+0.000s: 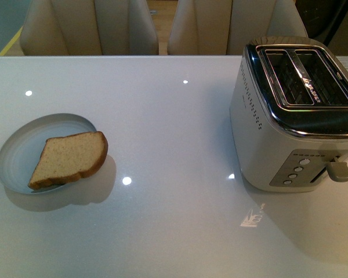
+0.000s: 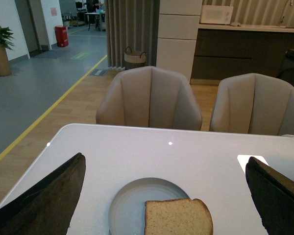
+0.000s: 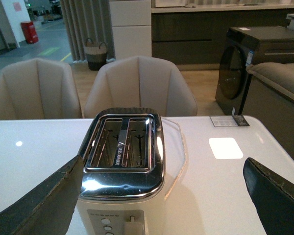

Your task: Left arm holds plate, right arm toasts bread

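Starting point, you have nothing done: left gripper point(image 2: 164, 161) and right gripper point(image 3: 164, 161) both have jaws wide apart, empty. Bread point(image 1: 69, 159) lies on the plate point(image 1: 20, 147), ungripped. Beyond, right, toaster point(image 1: 290, 116) slots are empty. Grasp, lift and insert all remain.

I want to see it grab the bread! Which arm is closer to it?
Left. The left gripper is open with a view of the bread on its plate; the right gripper is open over at the toaster, bread out of its view.
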### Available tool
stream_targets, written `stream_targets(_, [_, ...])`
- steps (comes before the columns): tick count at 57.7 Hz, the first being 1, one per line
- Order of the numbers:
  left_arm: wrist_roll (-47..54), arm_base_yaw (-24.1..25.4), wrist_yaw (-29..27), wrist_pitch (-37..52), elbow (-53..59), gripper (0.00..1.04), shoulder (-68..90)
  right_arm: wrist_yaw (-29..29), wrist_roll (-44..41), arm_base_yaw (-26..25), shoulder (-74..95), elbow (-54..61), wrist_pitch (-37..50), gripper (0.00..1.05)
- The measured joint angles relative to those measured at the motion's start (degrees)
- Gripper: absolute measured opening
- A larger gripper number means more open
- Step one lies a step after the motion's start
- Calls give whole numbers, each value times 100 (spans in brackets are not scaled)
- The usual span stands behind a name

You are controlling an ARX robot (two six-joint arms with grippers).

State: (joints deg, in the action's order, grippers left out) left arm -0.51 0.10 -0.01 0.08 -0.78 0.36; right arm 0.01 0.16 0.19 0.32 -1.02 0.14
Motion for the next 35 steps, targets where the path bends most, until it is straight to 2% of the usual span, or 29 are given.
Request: stream_targets(35, [0, 0, 0, 0, 0, 97, 0, 0, 0, 0, 0, 0, 0, 96])
